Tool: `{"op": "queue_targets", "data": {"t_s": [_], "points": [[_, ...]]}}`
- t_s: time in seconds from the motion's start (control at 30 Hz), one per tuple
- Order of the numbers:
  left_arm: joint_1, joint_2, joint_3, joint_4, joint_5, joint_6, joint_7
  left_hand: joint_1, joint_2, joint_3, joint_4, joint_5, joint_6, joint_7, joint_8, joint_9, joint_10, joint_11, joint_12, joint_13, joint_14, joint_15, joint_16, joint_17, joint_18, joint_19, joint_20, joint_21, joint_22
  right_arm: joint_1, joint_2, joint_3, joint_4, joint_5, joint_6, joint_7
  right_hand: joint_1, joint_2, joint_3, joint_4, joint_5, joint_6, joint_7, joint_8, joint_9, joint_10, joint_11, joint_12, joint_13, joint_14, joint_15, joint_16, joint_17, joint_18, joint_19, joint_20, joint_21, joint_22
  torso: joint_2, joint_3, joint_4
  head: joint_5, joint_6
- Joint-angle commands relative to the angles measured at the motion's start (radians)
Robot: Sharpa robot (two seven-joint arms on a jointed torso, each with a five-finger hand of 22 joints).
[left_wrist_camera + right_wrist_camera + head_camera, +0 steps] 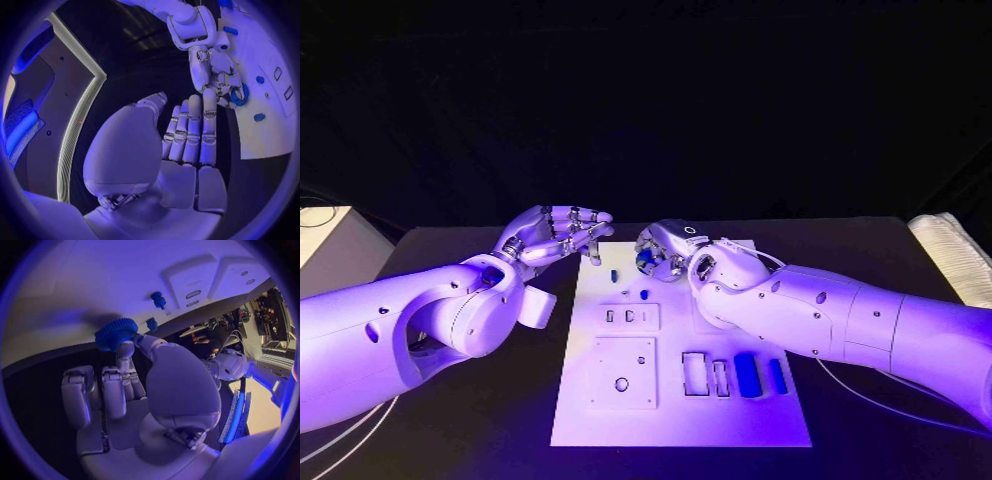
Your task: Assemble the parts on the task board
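Head view, board: the flat white rectangular task board (pixel 678 425) is seen at the middle of the black worktop (pixel 877 440), its long side running from 12 to 6 o'clock.
Head view, board fittings: two raised white square plates (pixel 625 372) with holes are set on the board's left half; slotted frames and two small blue oblong parts (pixel 746 375) are lined up toward 4 o'clock of the board.
Head view, left hand: the silver left hand (pixel 557 235) is held above the board's far left corner, at about 11 o'clock of the board; its fingers are lying close together and nothing is seen in them.
Head view, right hand: the silver right hand (pixel 672 252) is held above the board's far edge, at about 12 o'clock, just beside the left hand; a blue toothed round gear (pixel 651 259) is pinched in its fingers.
Left wrist view, left hand: the left hand (pixel 187 145) is seen with fingers (pixel 209 127) straight and side by side, the thumb apart, holding nothing.
Left wrist view, right hand: the right hand (pixel 219 75) is seen gripping the gear (pixel 239 95) over the board (pixel 269 130).
Right wrist view, right hand: the right hand (pixel 131 390) is seen with the gear (pixel 115 334) held at its fingertips, above the board (pixel 125 285); a small blue peg (pixel 159 300) is standing on the board near the gear.
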Motion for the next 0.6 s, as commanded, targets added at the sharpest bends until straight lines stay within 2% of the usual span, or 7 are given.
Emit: {"op": "queue_targets", "data": {"t_s": [0.03,0.3,0.6], "points": [[0.001,0.001,0.0,0.002,-0.002,0.014,0.004,0.0,0.0,0.008,0.0,-0.003,0.001,0.002,0.004,0.001,-0.001,0.0,-0.003,0.001,-0.003,-0.006,0.006,0.0,0.013,-0.005,0.0,0.004,0.001,-0.004,0.0,-0.003,-0.005,0.016,0.011,0.024,-0.015,-0.001,0.014,-0.002,-0.007,0.005,0.001,-0.004,0.002,-0.038,-0.009,-0.074,-0.06,0.095,-0.005,-0.006,0.218,-0.014,0.107,-0.007,0.002,0.263,0.0,-0.0002,-0.0002,0.0,0.0],[0.001,0.0,0.0,0.002,-0.002,0.013,0.004,0.0,0.0,0.008,0.0,-0.003,0.001,0.002,0.004,0.001,-0.001,0.0,-0.003,0.001,-0.003,-0.006,0.006,0.0,0.013,-0.005,0.0,0.004,0.001,-0.004,-0.001,-0.003,-0.005,0.03,0.014,0.046,-0.033,-0.011,0.034,-0.013,-0.011,-0.002,0.003,-0.002,0.006,-0.054,-0.006,-0.165,-0.139,0.094,-0.002,-0.009,0.211,-0.014,0.107,-0.005,0.002,0.263,0.0,-0.0005,0.0003,0.001,0.0],[0.001,0.0,0.0,0.002,-0.002,0.012,0.003,0.0,0.0,0.008,0.0,-0.003,0.001,0.002,0.004,0.001,-0.001,0.0,-0.003,0.001,-0.003,-0.006,0.006,0.0,0.013,-0.005,0.0,0.004,0.001,-0.004,-0.001,-0.003,-0.004,0.04,0.013,0.064,-0.037,-0.013,0.036,-0.016,-0.012,-0.002,0.002,-0.001,0.007,-0.054,-0.006,-0.183,-0.156,0.094,-0.002,-0.009,0.21,-0.014,0.107,-0.004,0.002,0.263,0.001,-0.0001,0.0,0.002,0.0]]}}
